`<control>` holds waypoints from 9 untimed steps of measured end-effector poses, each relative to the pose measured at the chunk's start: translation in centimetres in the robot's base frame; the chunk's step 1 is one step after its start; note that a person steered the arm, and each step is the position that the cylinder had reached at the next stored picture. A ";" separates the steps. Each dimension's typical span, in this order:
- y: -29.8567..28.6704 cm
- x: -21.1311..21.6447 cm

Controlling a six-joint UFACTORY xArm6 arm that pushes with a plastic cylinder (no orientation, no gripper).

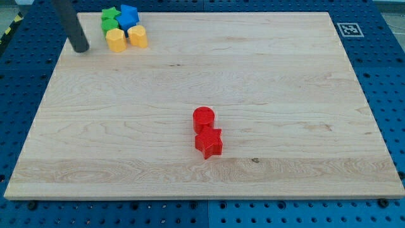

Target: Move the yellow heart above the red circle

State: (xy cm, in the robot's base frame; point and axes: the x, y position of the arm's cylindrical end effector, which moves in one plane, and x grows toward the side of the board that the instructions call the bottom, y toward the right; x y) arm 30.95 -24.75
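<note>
My tip (pixel 81 49) rests on the board near the view's top left corner. Just to its right is a tight cluster of blocks. Two yellow blocks form the cluster's lower edge: the right one looks heart-shaped, the left one looks more angular. My tip is about a block's width to the left of the left yellow block and does not touch it. The red circle (pixel 204 118) lies near the board's middle, far toward the view's lower right of the cluster.
A red star (pixel 209 143) touches the red circle just below it. In the cluster, a green star (pixel 111 14), a green block (pixel 111 26) and a blue block (pixel 129 14) sit above the yellow blocks. The wooden board (pixel 285 95) lies on a blue pegboard.
</note>
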 end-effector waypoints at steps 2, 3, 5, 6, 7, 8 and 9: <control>4.1 -0.1; 4.1 -0.1; 10.2 0.3; 10.6 0.3; 15.5 0.3; 20.4 -1.6; 19.9 -7.6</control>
State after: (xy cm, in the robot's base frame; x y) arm 23.35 -4.85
